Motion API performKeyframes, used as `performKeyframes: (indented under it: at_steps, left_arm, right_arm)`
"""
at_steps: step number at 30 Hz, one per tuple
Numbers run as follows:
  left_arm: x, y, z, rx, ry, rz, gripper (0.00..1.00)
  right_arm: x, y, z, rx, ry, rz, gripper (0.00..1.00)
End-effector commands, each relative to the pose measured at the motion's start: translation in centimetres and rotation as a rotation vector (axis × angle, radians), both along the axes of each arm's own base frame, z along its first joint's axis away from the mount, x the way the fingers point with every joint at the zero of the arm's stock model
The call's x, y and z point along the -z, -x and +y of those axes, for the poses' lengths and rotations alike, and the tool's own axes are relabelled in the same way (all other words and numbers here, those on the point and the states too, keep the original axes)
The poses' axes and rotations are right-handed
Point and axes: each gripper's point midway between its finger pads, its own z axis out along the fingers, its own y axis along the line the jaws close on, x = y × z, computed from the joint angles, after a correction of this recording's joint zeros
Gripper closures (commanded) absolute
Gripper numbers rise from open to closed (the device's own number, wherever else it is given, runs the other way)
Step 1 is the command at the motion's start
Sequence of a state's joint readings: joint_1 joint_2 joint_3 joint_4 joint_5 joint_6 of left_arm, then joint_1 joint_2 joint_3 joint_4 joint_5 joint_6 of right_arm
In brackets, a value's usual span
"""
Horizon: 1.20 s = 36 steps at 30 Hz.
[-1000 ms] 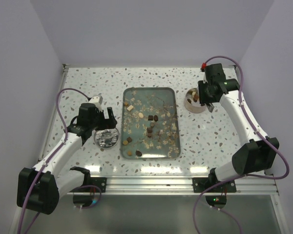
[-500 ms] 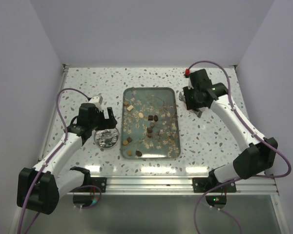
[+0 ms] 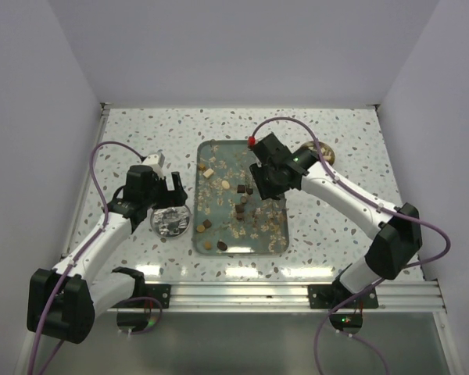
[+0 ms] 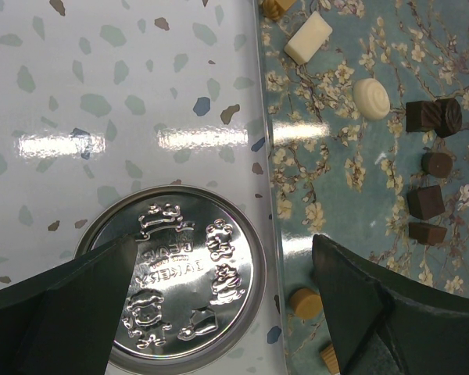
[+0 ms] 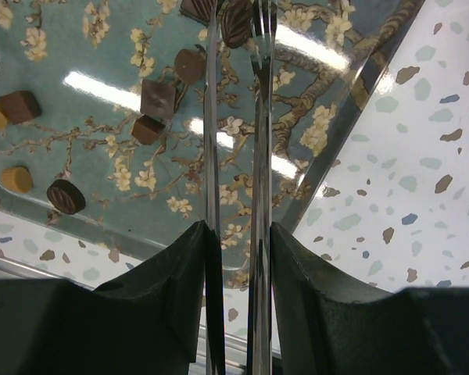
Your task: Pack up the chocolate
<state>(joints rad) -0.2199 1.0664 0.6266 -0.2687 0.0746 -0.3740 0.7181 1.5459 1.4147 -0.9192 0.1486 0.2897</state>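
Hanging at the front left, the left gripper point(image 3: 170, 190) spreads its jaws wide just above an embossed silver lid point(image 4: 176, 289) on the speckled table point(image 3: 141, 133). Further in, the right gripper point(image 5: 234, 234) is clenched on slim metal tweezers point(image 5: 211, 156), their tips over the chocolate point(image 4: 424, 201) scattered across the floral tray point(image 3: 238, 143). Whether the tips pinch a piece I cannot tell.

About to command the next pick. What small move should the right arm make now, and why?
Probably ease the tweezers straight down, then squeeze. In the right wrist view their tips frame a dark chocolate on the tray, and the jaws of the right gripper pinch them with the blades apart, so a short descent looks enough.
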Motion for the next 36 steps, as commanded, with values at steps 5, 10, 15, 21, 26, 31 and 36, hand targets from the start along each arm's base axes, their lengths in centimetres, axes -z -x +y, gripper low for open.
performKeyframes:
  at_steps: [5, 10, 15, 21, 26, 31, 36]
  left_arm:
    - [-1.5, -1.0, 0.0, 0.008, 0.0, -0.064, 0.0]
    - [-1.6, -1.0, 0.0, 0.005, 0.004, -0.071, 0.0]
    - [-1.4, -0.9, 0.0, 0.004, 0.004, -0.067, 0.0]
    - [-1.4, -0.8, -0.1, 0.009, 0.005, -0.067, 0.0]
    - [-1.4, -0.8, 0.0, 0.009, 0.005, -0.069, 0.0]
    - [-1.5, -0.8, 0.0, 0.007, 0.006, -0.072, 0.0]
    - [-1.3, -0.7, 0.0, 0.007, 0.004, -0.068, 0.0]
  right_arm:
    - [0.7, -0.5, 1.1, 0.015, 0.028, -0.025, 0.6]
    - [1.1, -0.1, 1.2, 0.007, 0.056, -0.02, 0.6]
    - [1.6, 0.2, 0.8, 0.017, 0.076, -0.015, 0.6]
    - [1.3, 0.0, 0.2, 0.038, 0.089, -0.036, 0.6]
    - [1.3, -0.1, 0.5, 0.032, 0.091, -0.032, 0.6]
    - [1.7, 0.0, 1.1, 0.025, 0.07, -0.02, 0.6]
    - [1.5, -0.1, 1.2, 0.022, 0.068, -0.021, 0.6]
